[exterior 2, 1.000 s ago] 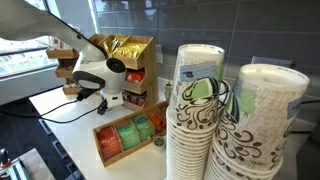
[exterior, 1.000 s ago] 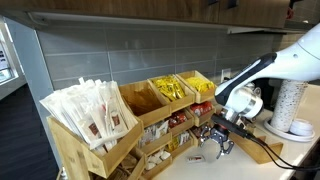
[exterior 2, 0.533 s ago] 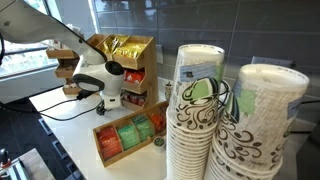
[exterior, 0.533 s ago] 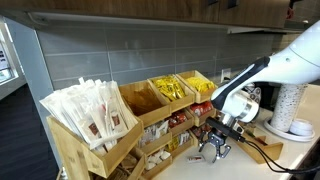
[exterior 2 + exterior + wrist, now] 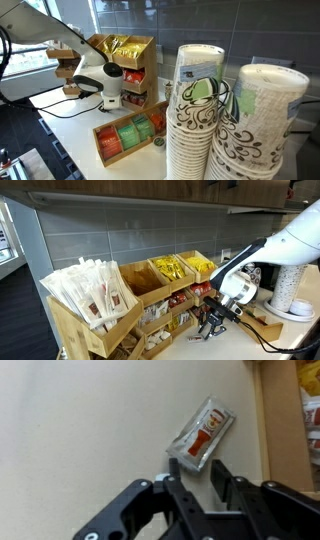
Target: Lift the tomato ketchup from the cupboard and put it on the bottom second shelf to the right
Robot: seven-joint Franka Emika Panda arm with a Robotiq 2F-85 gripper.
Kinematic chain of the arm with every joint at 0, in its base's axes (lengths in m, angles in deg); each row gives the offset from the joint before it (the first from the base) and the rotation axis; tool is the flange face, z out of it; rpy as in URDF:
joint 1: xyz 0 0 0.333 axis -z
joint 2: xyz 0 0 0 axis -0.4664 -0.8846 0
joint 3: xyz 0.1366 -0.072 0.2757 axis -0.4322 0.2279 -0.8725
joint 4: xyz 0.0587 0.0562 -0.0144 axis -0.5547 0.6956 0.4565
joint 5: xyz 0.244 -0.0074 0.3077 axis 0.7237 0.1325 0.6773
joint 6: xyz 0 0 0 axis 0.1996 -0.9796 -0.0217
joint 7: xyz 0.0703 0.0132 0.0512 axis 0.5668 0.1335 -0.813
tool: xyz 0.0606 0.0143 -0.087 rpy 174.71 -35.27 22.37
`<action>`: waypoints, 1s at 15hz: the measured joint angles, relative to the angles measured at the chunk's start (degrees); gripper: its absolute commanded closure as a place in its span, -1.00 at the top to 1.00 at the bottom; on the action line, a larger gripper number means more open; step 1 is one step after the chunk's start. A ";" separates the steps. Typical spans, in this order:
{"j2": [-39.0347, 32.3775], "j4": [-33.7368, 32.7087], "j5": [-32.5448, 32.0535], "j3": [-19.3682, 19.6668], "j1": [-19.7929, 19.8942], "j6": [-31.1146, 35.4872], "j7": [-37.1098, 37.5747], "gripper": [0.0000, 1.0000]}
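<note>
The tomato ketchup is a small flat rectangular sachet of glossy film, pale at its crimped edges with red print down the middle. In the wrist view it lies tilted on the smooth, matte cream counter, clear of the cupboard, whose light wooden edge runs down the right of that view.

The gripper is dark, hard-edged and angular. Its 2 fingers stand a little apart with nothing pinched between them. The sachet lies just ahead of the fingertips, its lower end close to the gap between them; whether it touches them cannot be told.

In an exterior view the cupboard shows as 3 stepped tiers of slanted, open-fronted bins in pale grained wood, holding long white paper-wrapped packets and shiny yellow sachets. The gripper hangs low over the counter beside the rack's lower tiers, fingers pointing down.

In an exterior view, stacks of patterned paper cups fill the foreground, and a low flat wooden tray sits on the counter
</note>
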 measured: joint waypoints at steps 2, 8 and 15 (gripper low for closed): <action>-0.13 -0.08 1.22 -0.11 -0.17 0.56 0.00 0.02; -0.51 -0.18 2.33 -0.24 -0.34 0.65 0.13 -0.72; -0.80 -0.30 2.37 -0.29 -0.56 0.65 0.77 -1.00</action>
